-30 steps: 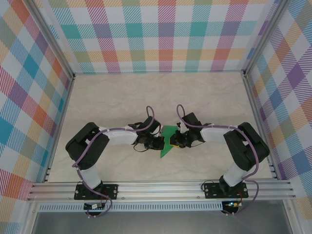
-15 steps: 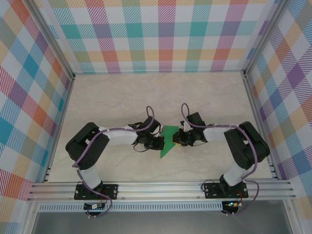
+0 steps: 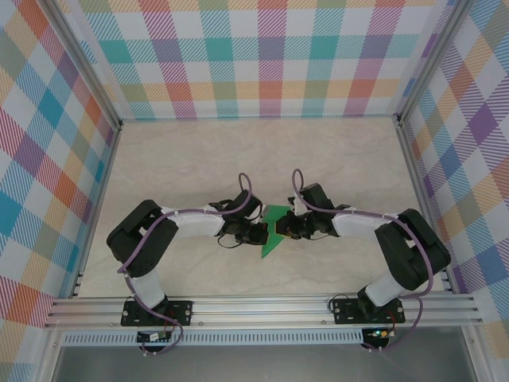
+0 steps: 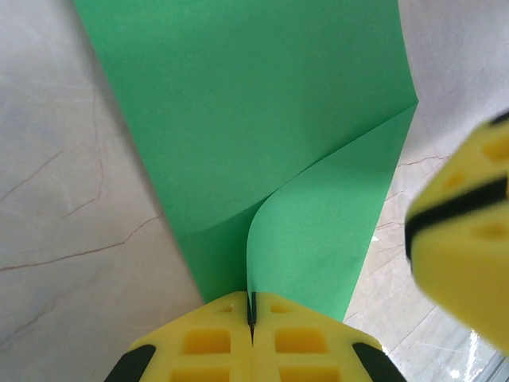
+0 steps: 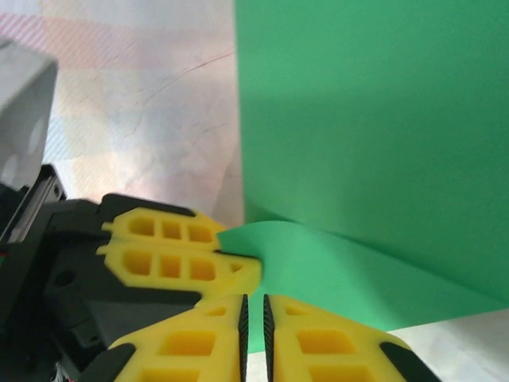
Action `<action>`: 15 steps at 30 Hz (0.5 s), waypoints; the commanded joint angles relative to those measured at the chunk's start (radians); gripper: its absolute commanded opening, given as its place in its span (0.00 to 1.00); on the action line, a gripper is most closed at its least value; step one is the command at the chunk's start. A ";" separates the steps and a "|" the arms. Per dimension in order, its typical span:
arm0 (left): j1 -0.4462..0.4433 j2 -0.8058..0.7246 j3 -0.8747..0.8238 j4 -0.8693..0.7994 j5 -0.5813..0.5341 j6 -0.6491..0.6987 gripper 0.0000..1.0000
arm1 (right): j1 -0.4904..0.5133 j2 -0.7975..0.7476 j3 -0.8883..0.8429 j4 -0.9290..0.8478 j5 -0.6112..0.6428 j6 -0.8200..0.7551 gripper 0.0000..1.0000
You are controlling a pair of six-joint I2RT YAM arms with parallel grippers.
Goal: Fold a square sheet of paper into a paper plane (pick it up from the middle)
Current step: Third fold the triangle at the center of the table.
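The square sheet of paper [image 3: 273, 231] is bright green and partly folded, lying on the table between the two arms. In the left wrist view the paper [image 4: 254, 119] has a flap curling up from it, and my left gripper [image 4: 252, 312] is shut on that flap's edge. My left gripper [image 3: 260, 233] sits at the paper's left side. My right gripper [image 3: 289, 230] sits at its right side. In the right wrist view my right gripper [image 5: 254, 309] hovers at the paper [image 5: 374, 119] with its jaws a thin slit apart and nothing between them. The left fingers [image 5: 171, 248] pinch the flap's corner just beside it.
The pale marble-look table [image 3: 183, 167] is walled by checked panels [image 3: 262, 56] on three sides. An aluminium rail [image 3: 262, 306] runs along the near edge by the arm bases. A yellow finger of the right gripper [image 4: 465, 235] crowds the left wrist view.
My right gripper has edged left toward the paper and its jaws have narrowed slightly, with the right elbow swinging outward. The left arm and its grip have not moved.
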 commanded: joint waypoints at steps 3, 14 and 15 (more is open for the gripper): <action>0.013 -0.004 -0.025 -0.055 -0.038 0.019 0.00 | 0.053 -0.049 -0.064 0.046 0.001 0.062 0.09; 0.014 0.001 -0.022 -0.055 -0.035 0.023 0.00 | 0.121 0.002 -0.053 0.127 0.019 0.120 0.06; 0.013 0.001 -0.023 -0.055 -0.035 0.023 0.00 | 0.121 0.009 -0.046 0.120 0.025 0.118 0.06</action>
